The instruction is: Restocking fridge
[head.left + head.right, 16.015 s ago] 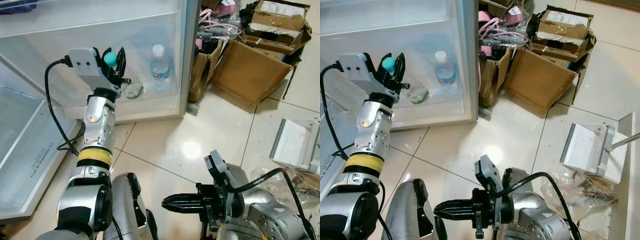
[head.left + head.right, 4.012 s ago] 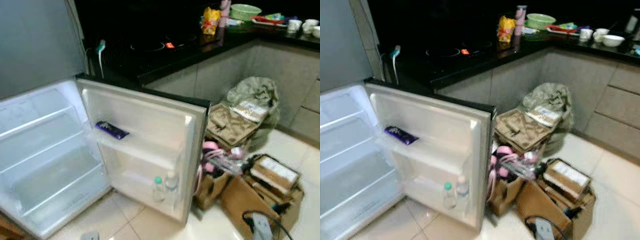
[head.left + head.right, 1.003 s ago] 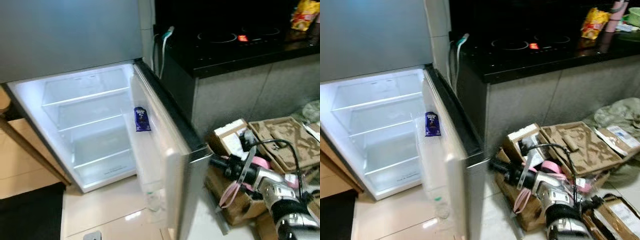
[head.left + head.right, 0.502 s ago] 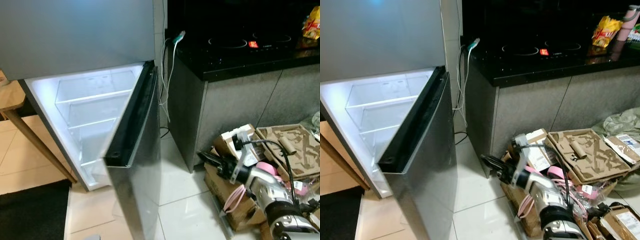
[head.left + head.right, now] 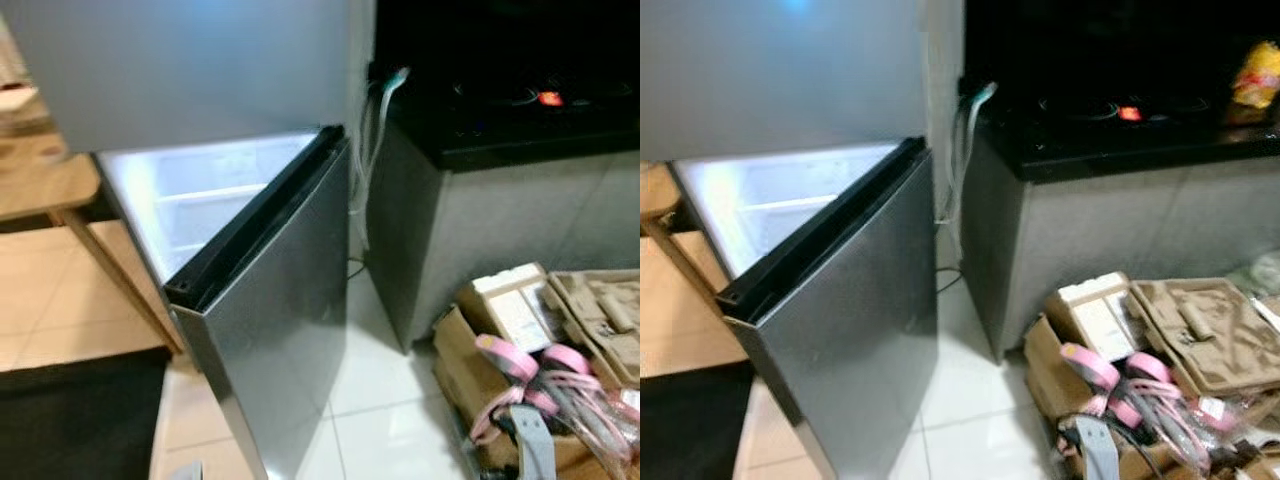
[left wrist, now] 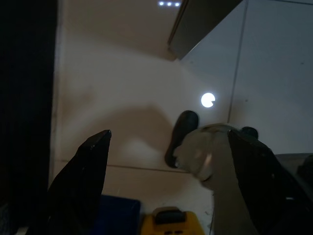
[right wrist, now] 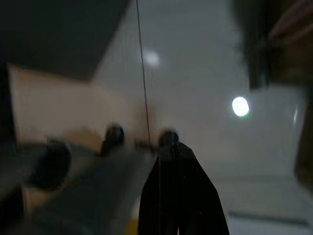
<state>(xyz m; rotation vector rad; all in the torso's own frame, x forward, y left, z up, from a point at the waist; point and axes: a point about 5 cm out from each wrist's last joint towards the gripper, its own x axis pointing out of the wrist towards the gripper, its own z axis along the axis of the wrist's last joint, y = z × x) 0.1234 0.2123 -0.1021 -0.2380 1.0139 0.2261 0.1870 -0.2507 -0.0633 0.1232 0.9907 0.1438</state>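
Fridge door [image 5: 275, 320]: standing ajar, steel outer face toward the head camera, black seal along its top edge. Lit fridge interior [image 5: 215, 195] showing through the gap, white shelves visible. Upper fridge door [image 5: 190, 65] sitting closed above it.

Left pincer [image 6: 166, 186]: hanging low and pointing down at the tiled floor [image 6: 137, 88]. Fingers [image 6: 80, 181] standing wide apart, nothing between them. Beneath it a grey-beige leg and dark feet on the floor; the view is dim. A corner of the grey fridge door is lying well ahead of the fingertips, past a bright light spot reflecting on the tile.

Right pincer [image 7: 178, 196]: also pointing down at the floor, picture blurring heavily. The two black fingers are lying pressed together with no gap, gripping nothing. Pale tile and a light reflection are lying beyond the tips.

Surroundings in the head views: dark desk [image 5: 1110, 130] just beside the fridge, a red indicator glowing on the cooktop [image 5: 1129, 113]. Open cardboard boxes [image 5: 1120, 340] sitting on the floor at the foot of the desk, pink cables [image 5: 1120, 385] spilling over them. Wooden table leg [image 5: 110, 280] standing on the far side of the fridge, black mat [image 5: 70, 420] lying on the floor near it.
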